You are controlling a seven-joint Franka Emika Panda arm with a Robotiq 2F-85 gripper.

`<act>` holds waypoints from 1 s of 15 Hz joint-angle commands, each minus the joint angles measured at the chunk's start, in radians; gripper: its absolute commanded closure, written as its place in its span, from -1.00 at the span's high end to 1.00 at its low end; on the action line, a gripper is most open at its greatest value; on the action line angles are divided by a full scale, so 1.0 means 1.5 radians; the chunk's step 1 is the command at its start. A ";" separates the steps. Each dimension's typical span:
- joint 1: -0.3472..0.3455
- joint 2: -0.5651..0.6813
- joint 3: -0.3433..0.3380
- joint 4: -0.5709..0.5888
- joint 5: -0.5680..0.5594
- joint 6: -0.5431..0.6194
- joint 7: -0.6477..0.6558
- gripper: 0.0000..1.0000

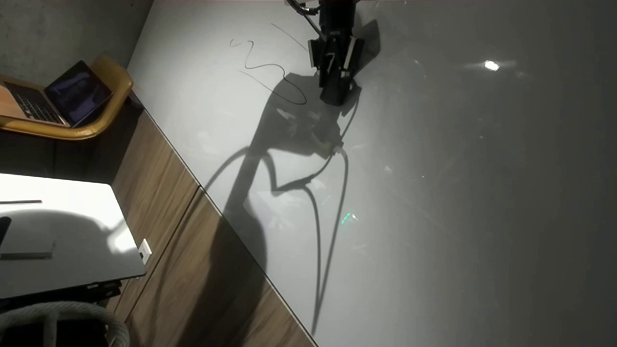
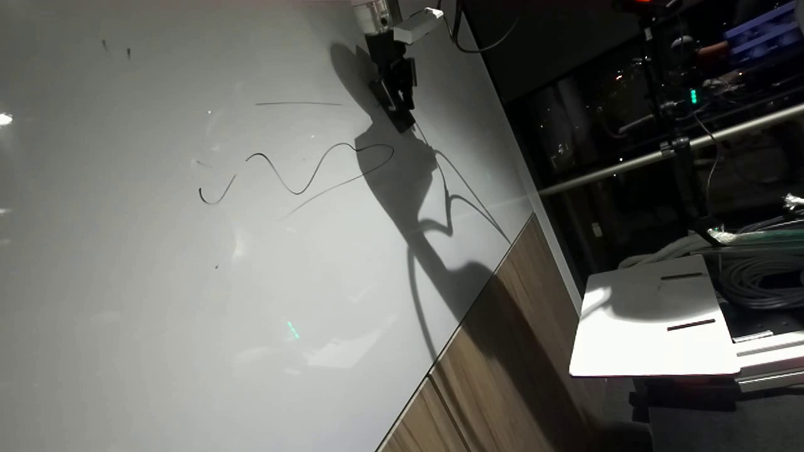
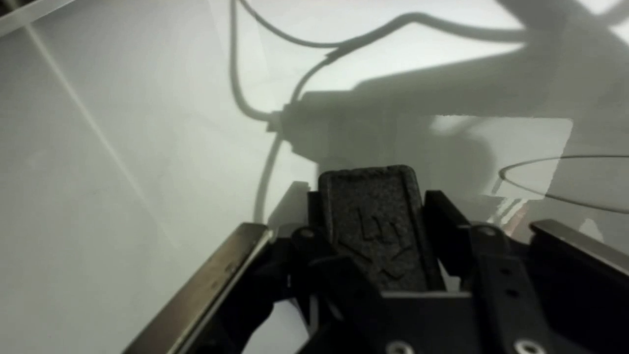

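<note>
Glossy whiteboard (image 2: 157, 345), dark wavy line (image 2: 342, 144), apparently drawn

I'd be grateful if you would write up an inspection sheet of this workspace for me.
Surface: glossy white, bearing a black wavy line and a straight stroke.
Work items: dark block; whether it touches the surface is unclear.
Clutter: laptop on a yellow chair, off the surface.
Gripper: closed on the dark block.
Cables: thin cable looping near the arm; coiled cables farther off.
Surroundings: wood-grain panels along the surface's edge.
</note>
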 commanded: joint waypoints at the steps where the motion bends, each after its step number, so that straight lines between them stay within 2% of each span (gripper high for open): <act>1: 0.016 0.016 0.019 0.063 0.000 -0.020 0.001 -0.43; 8: 0.060 0.062 0.067 0.176 -0.018 -0.095 0.012 -0.43; 15: 0.127 0.141 0.108 0.254 -0.044 -0.151 0.062 -0.43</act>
